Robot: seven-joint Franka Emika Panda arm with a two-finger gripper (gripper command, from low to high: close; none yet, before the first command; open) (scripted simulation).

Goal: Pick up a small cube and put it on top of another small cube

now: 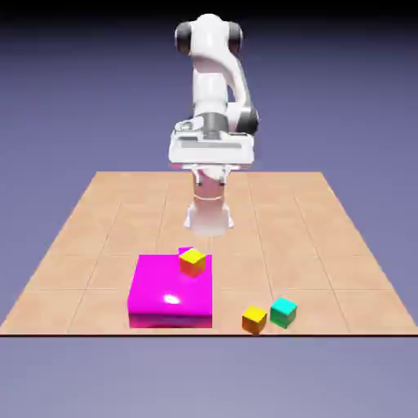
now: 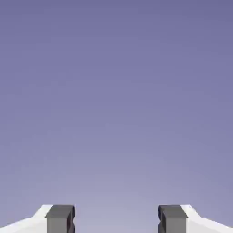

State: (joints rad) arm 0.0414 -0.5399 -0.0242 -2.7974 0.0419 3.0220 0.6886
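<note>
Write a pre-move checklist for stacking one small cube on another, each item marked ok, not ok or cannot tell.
1. Gripper open: ok, wide gap between the fingertips.
2. Gripper empty: ok, only backdrop shows there.
3. Orange cube free on top: ok, nothing lies on it.
4. Teal cube free on top: ok, bare.
5. Hand view shows a cube: not ok, none in sight.
6. Room for fingers between orange and teal cubes: cannot tell, they sit close together.

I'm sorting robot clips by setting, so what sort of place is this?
Probably a simulated robot workspace, not a real room: a white arm over a tiled table, flat-coloured cubes and a magenta block, and a plain blue-violet backdrop.
</note>
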